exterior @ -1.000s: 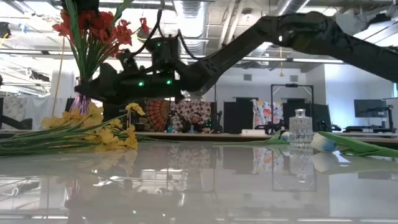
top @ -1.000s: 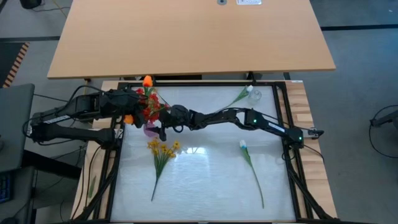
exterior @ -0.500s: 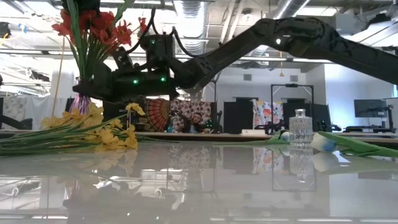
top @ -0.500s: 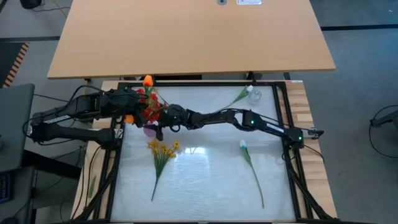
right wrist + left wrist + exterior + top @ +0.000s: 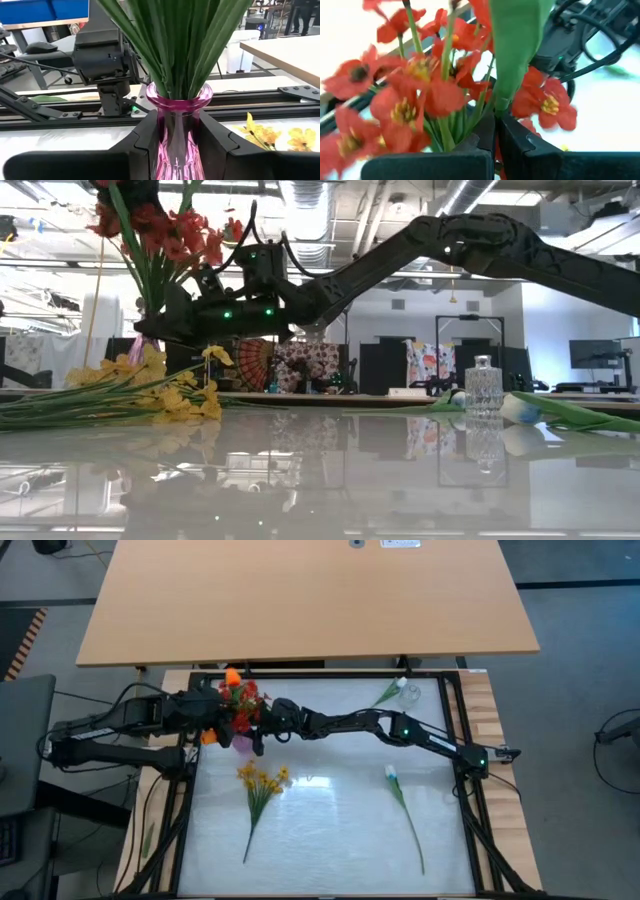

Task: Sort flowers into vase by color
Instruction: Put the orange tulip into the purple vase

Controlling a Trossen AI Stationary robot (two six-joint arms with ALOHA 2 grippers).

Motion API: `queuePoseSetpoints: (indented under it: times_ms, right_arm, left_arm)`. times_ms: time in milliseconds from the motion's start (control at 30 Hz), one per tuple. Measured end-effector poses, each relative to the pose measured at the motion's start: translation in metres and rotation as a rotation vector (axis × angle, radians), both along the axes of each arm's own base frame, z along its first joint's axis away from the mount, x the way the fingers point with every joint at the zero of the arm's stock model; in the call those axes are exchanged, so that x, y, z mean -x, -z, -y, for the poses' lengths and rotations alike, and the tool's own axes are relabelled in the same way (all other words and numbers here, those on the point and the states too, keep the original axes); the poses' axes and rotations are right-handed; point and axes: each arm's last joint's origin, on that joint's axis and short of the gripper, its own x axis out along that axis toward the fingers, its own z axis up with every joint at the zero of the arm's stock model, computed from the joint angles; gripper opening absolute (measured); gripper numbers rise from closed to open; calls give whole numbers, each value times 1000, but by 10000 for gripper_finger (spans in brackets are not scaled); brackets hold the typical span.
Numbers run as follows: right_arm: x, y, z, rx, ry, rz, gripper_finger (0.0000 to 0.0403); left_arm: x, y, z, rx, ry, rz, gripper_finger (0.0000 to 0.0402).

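Observation:
A pink glass vase at the table's left holds a bunch of red flowers on green stems. My right gripper reaches in from the right and is shut on the vase's neck. My left gripper comes from the left among the red blooms and is shut on a green flower stem with a broad leaf. An orange bloom shows at the bunch's far side. A yellow spray lies flat on the table near the vase. My left gripper pinches the green stem between its two fingertips, just below the broad leaf. The stem rises past the fingers among the red blooms; its lower end is hidden. My right gripper has the vase's narrow neck between its two fingers, below the flared rim. The fingers come in level from the table's right. The vase stands upright; its base is hidden.
A white flower with a long stem lies at the table's right. Another white flower lies beside a small clear glass bottle at the far right. A black frame edges the table. A wooden desk stands beyond.
My right gripper has gone a little toward the table's far edge at the vase. The vase and its red bunch have shifted the same way, and the bunch has leaned over somewhat. The orange bloom has moved slightly toward the left.

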Motion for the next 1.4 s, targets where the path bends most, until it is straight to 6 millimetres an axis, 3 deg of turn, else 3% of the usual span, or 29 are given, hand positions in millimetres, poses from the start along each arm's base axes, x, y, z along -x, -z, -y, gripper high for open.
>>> queuePoseSetpoints:
  times_ms: [300, 600, 1033, 1200, 1400]
  right_arm:
    - [0, 0, 0, 2, 8, 0, 130]
    - [-1, 0, -5, 0, -9, 0, 131]
    - [0, -1, -2, 2, -15, 10, 132]
    - [0, -1, -2, -1, -15, 10, 132]
    - [0, -1, 1, -7, 2, 12, 133]
  left_arm:
    - [8, 25, 1, 6, -41, 13, 0]
    - [9, 33, -2, -3, -111, -73, 0]
    - [5, 37, -1, 71, -42, -106, 5]
    - [8, 25, 0, 82, 3, -101, 56]
    - [18, -11, 1, 36, -2, -43, 122]
